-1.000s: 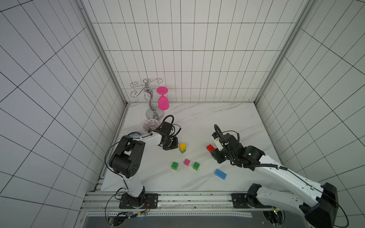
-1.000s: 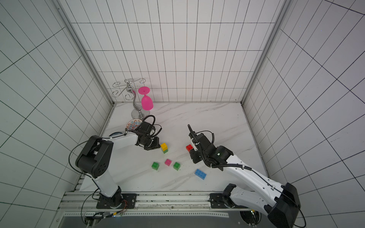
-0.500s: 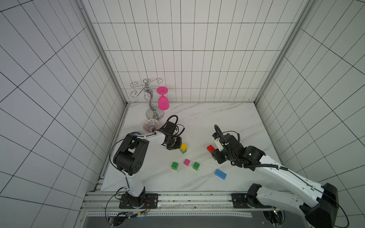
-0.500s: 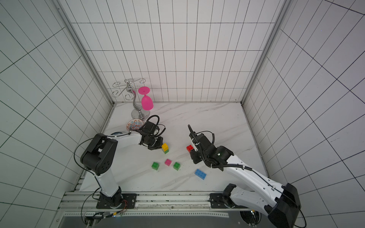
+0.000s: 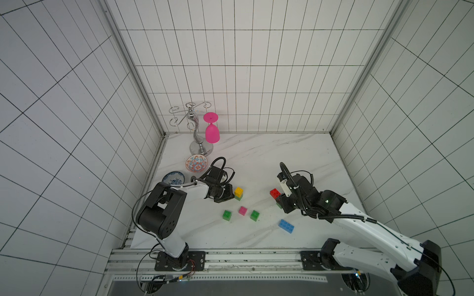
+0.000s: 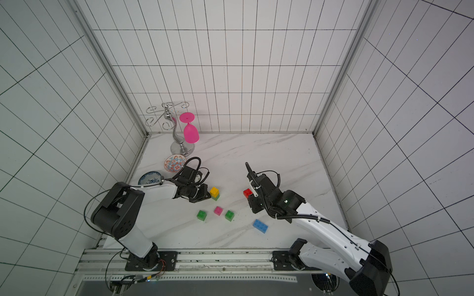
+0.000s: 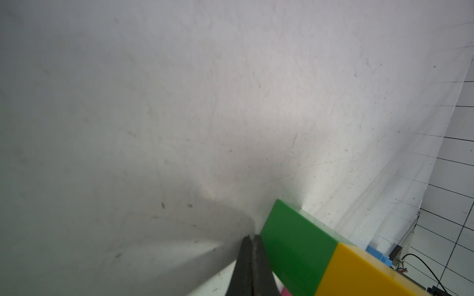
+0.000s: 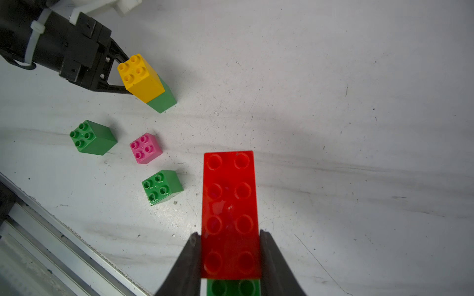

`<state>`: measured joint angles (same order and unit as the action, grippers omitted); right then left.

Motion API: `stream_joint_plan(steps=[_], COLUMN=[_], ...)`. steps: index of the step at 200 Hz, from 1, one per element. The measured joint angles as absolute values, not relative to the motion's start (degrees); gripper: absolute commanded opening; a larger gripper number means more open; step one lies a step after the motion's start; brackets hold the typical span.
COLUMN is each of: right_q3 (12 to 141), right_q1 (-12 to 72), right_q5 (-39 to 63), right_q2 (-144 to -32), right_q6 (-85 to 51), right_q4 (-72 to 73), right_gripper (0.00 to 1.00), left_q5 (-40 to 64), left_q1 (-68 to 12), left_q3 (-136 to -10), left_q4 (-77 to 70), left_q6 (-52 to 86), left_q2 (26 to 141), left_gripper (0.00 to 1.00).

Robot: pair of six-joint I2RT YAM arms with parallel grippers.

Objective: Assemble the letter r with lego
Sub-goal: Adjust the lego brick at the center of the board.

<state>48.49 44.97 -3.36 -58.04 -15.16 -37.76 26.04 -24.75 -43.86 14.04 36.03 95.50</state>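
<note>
White marble-look tabletop (image 5: 269, 153), scuffed and speckled, sits inside tiled walls (image 5: 243, 77). From your left, the left gripper (image 7: 252, 241) has its fingers pressed together on nothing, tips just beside the bottom green cube (image 7: 295, 246) that carries the yellow cube (image 5: 238, 191); whether they touch it is unclear. Next, set apart from each other, lie one loose green cube (image 5: 227, 214), the pink cube (image 5: 242, 210) and a second loose green cube (image 5: 255, 215). The right gripper (image 8: 230, 234) is clamped on the red brick (image 8: 229, 200). A fourth green cube (image 8: 232, 287) under it is mostly cut off. The blue brick (image 5: 286, 226) lies flat, free.
</note>
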Motion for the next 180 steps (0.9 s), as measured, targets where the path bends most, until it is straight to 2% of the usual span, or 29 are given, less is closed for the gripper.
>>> stream_joint_plan(steps=[95,180], right_q3=[48.4,48.4], right_q1=[45.0,44.8], right_q5=[-2.9,-1.5], right_q2=[-56.7,-56.8], right_q6=[-15.4,-15.3], right_q4=[-38.3,-37.9], right_gripper=[0.00,0.00], left_q5=[23.8,24.5], left_q1=[-22.7,-22.9], left_q3=[-46.4,-50.3], left_q4=[19.5,18.2], left_q6=[33.3,33.0], left_q2=[95.4,99.4], left_gripper=[0.00,0.00])
